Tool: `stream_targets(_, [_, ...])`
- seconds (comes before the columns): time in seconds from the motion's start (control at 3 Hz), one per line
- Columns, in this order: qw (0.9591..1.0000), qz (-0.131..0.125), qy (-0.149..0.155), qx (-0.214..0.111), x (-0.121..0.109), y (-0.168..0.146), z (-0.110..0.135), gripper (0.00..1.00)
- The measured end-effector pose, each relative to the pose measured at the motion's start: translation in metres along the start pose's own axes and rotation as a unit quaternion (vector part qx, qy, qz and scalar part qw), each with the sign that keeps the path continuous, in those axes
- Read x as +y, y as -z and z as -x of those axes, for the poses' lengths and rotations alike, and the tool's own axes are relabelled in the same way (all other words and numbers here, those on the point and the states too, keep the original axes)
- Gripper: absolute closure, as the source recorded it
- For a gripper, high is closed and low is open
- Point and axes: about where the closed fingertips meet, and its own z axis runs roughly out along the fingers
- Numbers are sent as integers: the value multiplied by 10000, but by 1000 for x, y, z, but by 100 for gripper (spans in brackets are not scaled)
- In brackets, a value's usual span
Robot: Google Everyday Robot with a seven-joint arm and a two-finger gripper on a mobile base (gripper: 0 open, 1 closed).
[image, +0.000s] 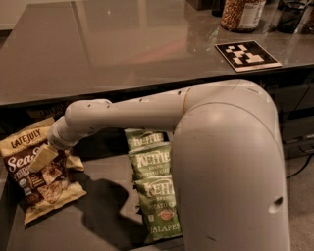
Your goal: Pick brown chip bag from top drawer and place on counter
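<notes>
The brown chip bag (30,188) lies at the left of the open top drawer (105,220), tilted, with "LATE JULY" and "Sea Salt" on its dark front. My gripper (44,157) is at the end of the pale arm that reaches left across the drawer. It sits right on the upper part of the bag and touches its front panel. The glossy grey-brown counter (122,44) runs above and behind the drawer.
Three green Kettle bags (156,193) lie in a row along the right side of the drawer, partly behind my arm's big elbow (230,166). On the counter at the back right are a black-and-white marker tile (248,55) and a jar (242,13).
</notes>
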Motion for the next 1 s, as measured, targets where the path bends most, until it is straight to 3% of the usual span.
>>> stream_targets(0.33, [9994, -204, -193, -224, -15, -22, -4, 18])
stream_targets(1.0, [9992, -227, -210, -261, -16, -25, -4, 65])
